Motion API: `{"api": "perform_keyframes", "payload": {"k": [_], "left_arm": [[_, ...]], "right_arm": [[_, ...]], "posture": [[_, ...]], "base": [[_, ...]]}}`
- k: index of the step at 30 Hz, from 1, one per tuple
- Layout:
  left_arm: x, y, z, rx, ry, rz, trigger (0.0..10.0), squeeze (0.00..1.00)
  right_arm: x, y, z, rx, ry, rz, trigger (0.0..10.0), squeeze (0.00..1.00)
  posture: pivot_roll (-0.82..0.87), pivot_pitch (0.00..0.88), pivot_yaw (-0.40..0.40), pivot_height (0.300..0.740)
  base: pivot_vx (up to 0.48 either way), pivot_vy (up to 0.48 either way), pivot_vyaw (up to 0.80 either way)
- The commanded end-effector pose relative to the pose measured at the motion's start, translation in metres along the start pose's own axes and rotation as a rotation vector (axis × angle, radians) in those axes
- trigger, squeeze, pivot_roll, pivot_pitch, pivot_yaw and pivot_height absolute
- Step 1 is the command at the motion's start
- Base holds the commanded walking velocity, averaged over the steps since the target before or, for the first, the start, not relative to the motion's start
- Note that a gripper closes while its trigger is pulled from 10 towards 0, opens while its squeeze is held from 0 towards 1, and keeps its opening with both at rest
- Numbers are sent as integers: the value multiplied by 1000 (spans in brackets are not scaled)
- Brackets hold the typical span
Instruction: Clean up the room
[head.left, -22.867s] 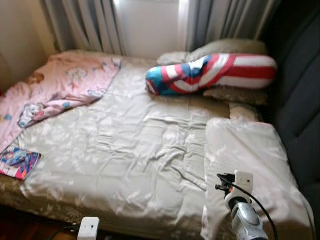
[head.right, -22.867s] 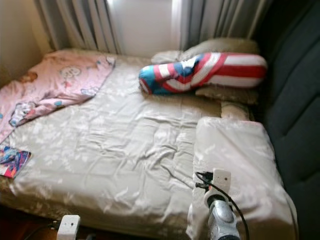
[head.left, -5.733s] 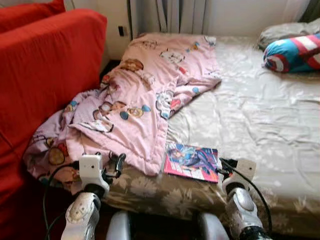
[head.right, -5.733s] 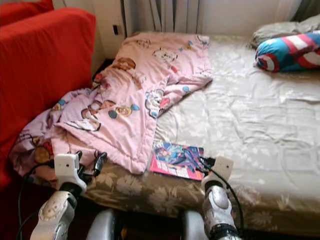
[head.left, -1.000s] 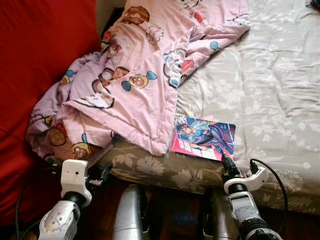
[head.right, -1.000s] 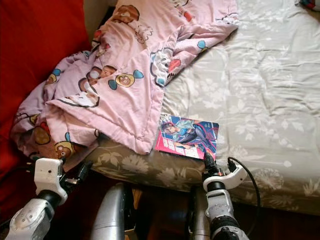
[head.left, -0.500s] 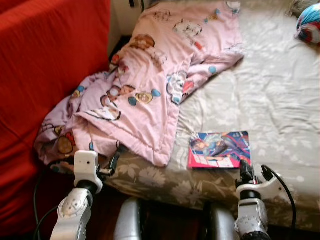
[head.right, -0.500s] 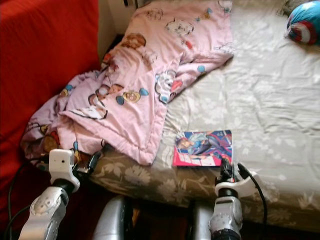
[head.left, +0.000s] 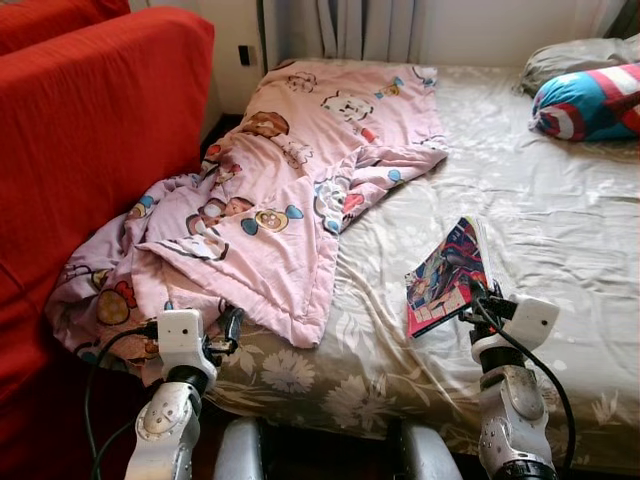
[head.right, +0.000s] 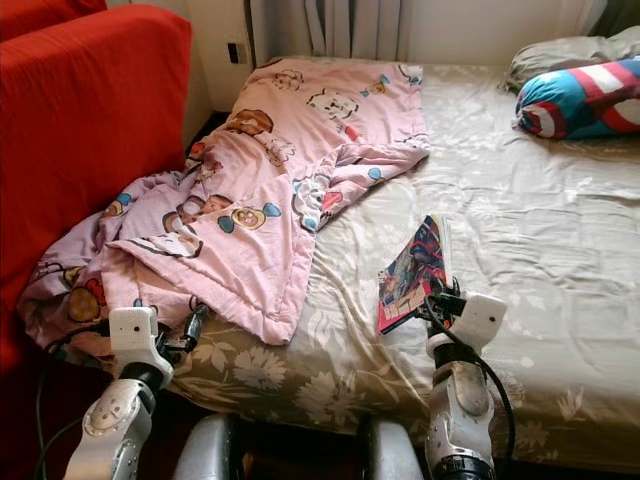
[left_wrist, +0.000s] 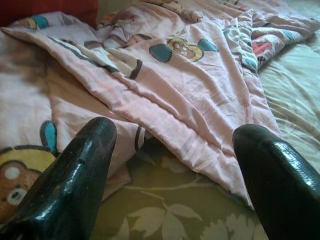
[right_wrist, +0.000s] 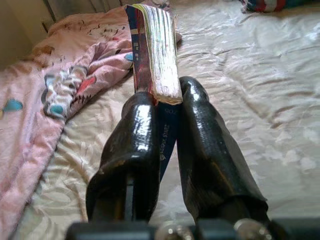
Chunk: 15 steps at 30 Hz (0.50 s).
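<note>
Right hand: the right hand (right_wrist: 161, 125) is clamped on the lower edge of the comic book (head.left: 446, 276), its two black fingers (right_wrist: 131, 145) pressed to either side of the cover and pages.
Comic book: held tilted up off the bed (head.left: 560, 230), one edge raised, the colourful cover facing toward the robot's left; it hangs just above the grey floral sheet near the front edge of the mattress.
Left hand: the left hand (left_wrist: 172, 165) has its fingers spread wide and holds nothing; it sits low by the near corner of the bed, pointed at the pink blanket (head.left: 270, 200).
Pink blanket: rumpled, spilling off the bed's left side toward the red sofa (head.left: 90, 130); not yet straightened.
Pillows: the striped bolster (head.left: 590, 100) and a grey pillow lie at the far right of the bed, well apart from the book.
Step in hand: carrying the book away to wherever it belongs, I judge.
Doing it well: the grip is near one edge only, so the pages may fan or the book may swing; keep the pinch firm, lift clear of the sheet before turning, and move smoothly.
Risk: the cover could slip out if the wrist jerks.
</note>
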<state>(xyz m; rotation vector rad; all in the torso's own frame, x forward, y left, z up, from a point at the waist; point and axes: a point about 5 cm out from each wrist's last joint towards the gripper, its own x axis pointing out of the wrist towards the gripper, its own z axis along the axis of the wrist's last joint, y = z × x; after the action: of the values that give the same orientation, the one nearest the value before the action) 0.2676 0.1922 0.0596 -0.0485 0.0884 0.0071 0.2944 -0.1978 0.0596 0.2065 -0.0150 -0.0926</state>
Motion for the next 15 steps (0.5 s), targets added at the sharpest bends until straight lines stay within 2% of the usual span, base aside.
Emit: {"api": "perform_keyframes", "payload": {"k": [1, 4, 9, 15], "left_arm": [[1, 3, -4, -14, 13, 11, 10000, 0], [1, 11, -14, -18, 51, 41, 10000, 0], [-9, 25, -35, -37, 124, 98, 10000, 0], [-14, 30, -50, -49, 181, 121, 10000, 0]], "right_arm": [[8, 7, 15, -38, -54, 24, 10000, 0], [9, 10, 15, -42, -52, 28, 10000, 0], [4, 11, 11, -56, -34, 29, 10000, 0], [4, 14, 10, -63, -30, 40, 10000, 0]], "posture": [[26, 0, -9, 609], [26, 0, -5, 629], [28, 0, -3, 659], [28, 0, -9, 694]], "base": [[0, 0, 0], [0, 0, 0], [0, 0, 0], [0, 0, 0]]}}
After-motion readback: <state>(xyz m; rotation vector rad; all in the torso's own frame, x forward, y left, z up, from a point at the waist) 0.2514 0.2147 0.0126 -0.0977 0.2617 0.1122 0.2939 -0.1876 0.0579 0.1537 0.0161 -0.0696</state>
